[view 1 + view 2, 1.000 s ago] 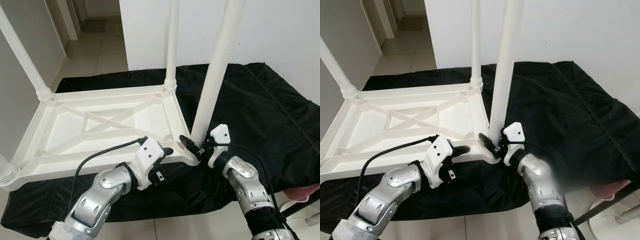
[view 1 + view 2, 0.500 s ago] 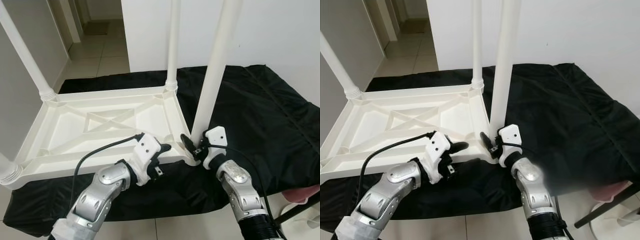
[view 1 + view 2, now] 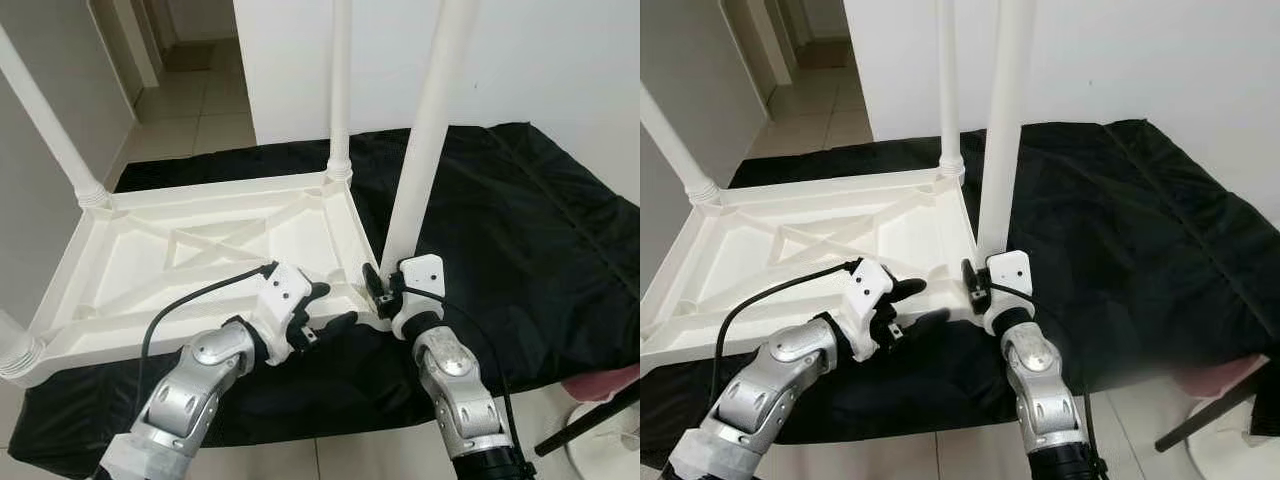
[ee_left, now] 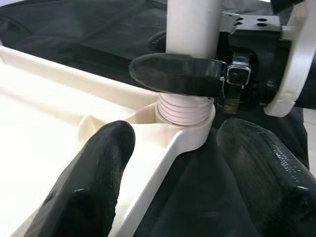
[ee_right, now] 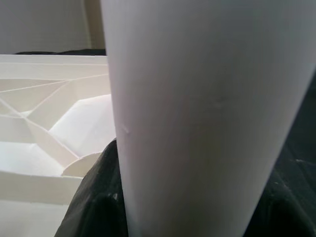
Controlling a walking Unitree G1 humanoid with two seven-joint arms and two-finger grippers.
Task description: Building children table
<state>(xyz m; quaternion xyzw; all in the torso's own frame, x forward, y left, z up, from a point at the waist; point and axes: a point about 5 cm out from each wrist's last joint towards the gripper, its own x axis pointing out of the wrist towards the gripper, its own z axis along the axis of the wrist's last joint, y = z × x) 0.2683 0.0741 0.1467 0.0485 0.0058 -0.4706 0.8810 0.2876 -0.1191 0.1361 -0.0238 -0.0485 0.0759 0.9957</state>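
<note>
**White table upside down, right gripper on the near leg**

A black sheet (image 3: 520, 230) is covering a low platform, and the white plastic table (image 3: 190, 255) is lying upside down on it, ribbed underside facing up. Legs are standing up from its corners: one at the far corner (image 3: 340, 90), one at the far left corner (image 3: 45, 120), and the near right leg (image 3: 430, 130) rising from the corner closest to the robot.

The right gripper (image 3: 385, 292) is grasping that near right leg just above its ribbed base; in the left wrist view one black finger (image 4: 175, 74) is lying across the post right above the threaded collar (image 4: 182, 108) seated in the corner socket.

The left gripper (image 3: 330, 305) is sitting released at the table's near edge, just beside that corner, its two fingers spread: one over the tabletop's inner side, the other over the black sheet outside the rim.
</note>
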